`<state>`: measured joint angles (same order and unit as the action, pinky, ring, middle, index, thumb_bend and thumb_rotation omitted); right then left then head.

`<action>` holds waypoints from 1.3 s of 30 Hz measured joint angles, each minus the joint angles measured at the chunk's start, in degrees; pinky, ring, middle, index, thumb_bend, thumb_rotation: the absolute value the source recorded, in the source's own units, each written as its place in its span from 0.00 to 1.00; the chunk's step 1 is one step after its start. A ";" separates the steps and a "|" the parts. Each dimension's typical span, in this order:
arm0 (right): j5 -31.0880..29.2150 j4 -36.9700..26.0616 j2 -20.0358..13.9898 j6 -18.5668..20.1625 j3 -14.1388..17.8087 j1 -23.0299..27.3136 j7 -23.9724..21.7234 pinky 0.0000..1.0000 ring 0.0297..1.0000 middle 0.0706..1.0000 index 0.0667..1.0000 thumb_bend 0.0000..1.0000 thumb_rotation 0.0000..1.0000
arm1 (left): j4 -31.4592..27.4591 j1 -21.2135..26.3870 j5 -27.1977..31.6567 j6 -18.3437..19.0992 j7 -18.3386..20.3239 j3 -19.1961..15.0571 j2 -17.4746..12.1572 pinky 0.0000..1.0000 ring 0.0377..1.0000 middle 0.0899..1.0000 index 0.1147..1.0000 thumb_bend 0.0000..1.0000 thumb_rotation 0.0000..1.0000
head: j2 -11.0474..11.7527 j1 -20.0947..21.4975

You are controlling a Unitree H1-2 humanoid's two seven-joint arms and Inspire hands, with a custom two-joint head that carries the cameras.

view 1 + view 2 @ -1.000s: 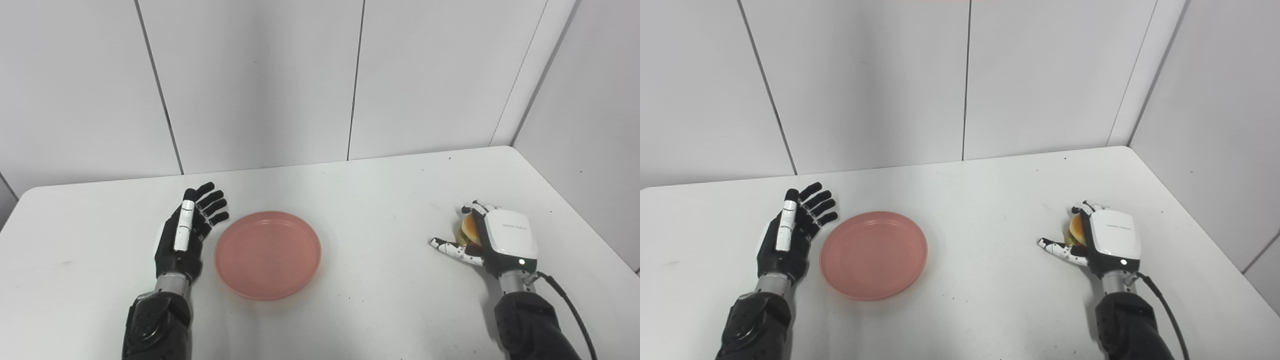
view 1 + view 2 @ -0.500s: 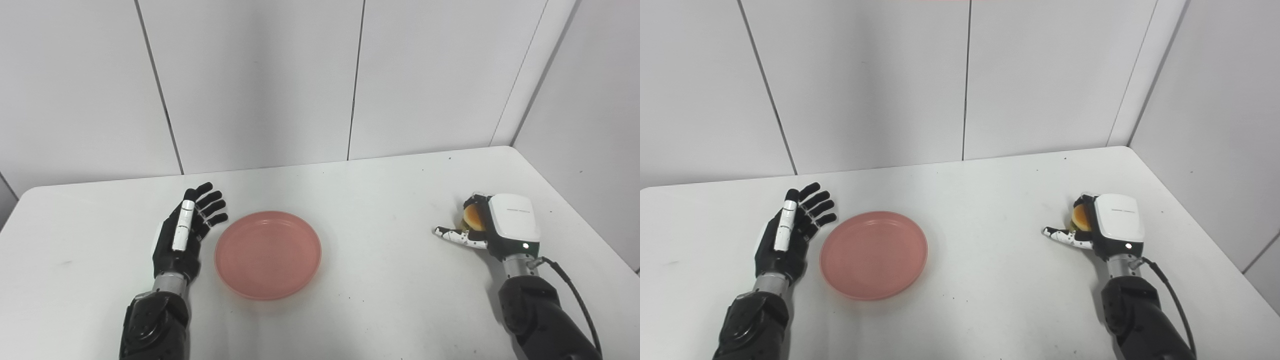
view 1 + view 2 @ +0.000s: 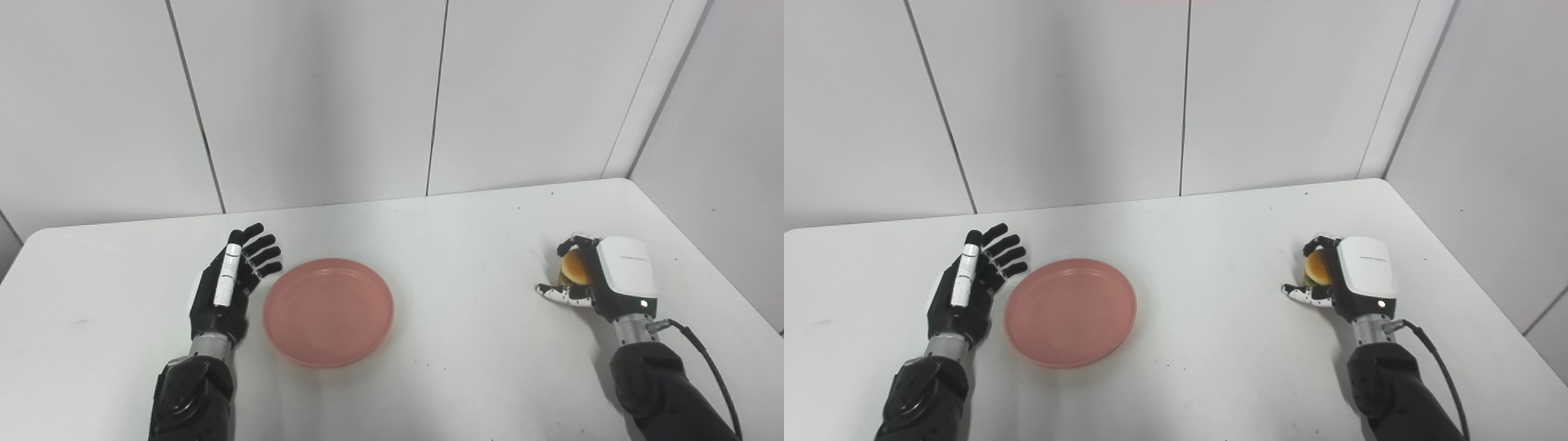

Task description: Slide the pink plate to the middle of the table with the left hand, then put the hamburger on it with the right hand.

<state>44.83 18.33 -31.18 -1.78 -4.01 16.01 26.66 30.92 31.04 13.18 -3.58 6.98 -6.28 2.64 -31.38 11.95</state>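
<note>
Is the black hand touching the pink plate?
Apart. The left eye view shows a strip of white table between the left hand and the pink plate.

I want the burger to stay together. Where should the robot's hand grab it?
Best around the bun's sides, coming from the right. The right hand already does so: fingers curl over the round hamburger, thumb below. A soft side squeeze probably keeps the layers stacked.

Two head cameras, side by side, elevated, angled down and forward across table (image 3: pixel 465 233) toward white wall panels. Medium range. Right eye view offset slightly rightward. Both share most of the tabletop, back wall, right corner; arms enter bottom edge.
</note>
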 measured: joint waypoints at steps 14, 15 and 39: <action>-1.68 -22.79 1.12 0.89 1.15 2.13 -12.30 0.20 0.23 0.30 0.44 0.50 0.15 | 3.70 1.25 -0.98 -3.24 -0.58 1.24 2.86 0.62 0.67 0.67 0.65 0.80 0.69 | 0.00 -9.23; -1.76 -23.22 1.34 0.87 1.11 2.19 -12.50 0.20 0.24 0.30 0.44 0.50 0.15 | 4.09 1.50 -1.02 -3.81 -0.62 1.30 3.08 0.61 0.67 0.66 0.64 0.79 0.69 | -0.17 -10.10; 2.07 -19.52 14.14 -3.78 -11.82 9.71 -20.16 0.21 0.26 0.32 0.44 0.51 0.14 | 8.26 2.69 -1.40 -9.04 -1.18 2.20 4.40 0.63 0.67 0.65 0.64 0.76 0.69 | 0.88 -16.08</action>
<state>46.90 -1.19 -17.05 -5.56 -15.83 25.72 6.51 39.18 33.73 11.77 -12.62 5.81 -4.07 7.03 -30.50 -4.13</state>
